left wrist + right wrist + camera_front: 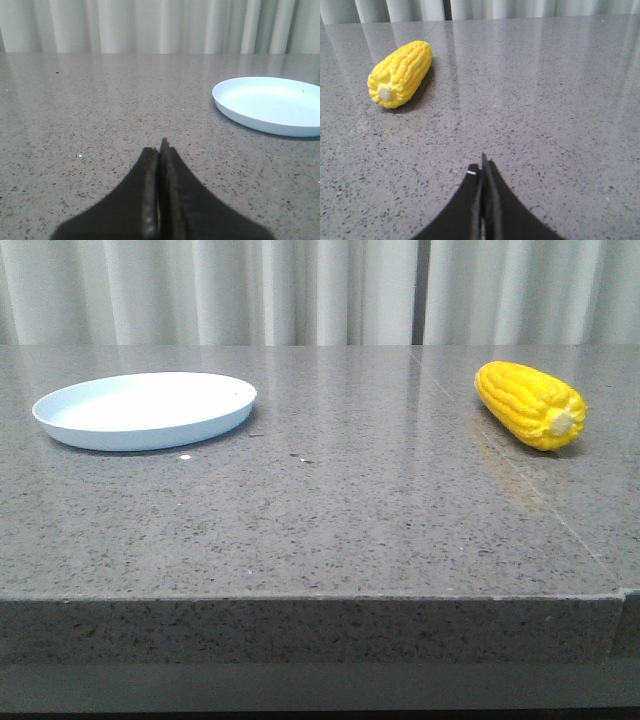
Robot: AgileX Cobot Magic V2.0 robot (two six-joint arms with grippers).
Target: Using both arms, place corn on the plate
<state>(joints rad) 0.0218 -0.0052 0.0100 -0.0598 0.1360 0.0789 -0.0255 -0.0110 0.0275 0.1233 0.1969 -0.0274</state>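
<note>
The yellow corn (532,404) lies on the grey table at the right, its pale cut end toward the front. The pale blue-white plate (145,408) sits at the left and holds nothing. Neither arm shows in the front view. In the left wrist view my left gripper (160,150) is shut and empty over bare table, with the plate (272,104) off to one side. In the right wrist view my right gripper (482,167) is shut and empty, with the corn (401,73) lying apart from it, some way ahead.
The speckled grey stone table (350,510) has its front edge close to the camera, and a seam (545,505) runs diagonally across its right part. Pale curtains (320,290) hang behind the table's far edge.
</note>
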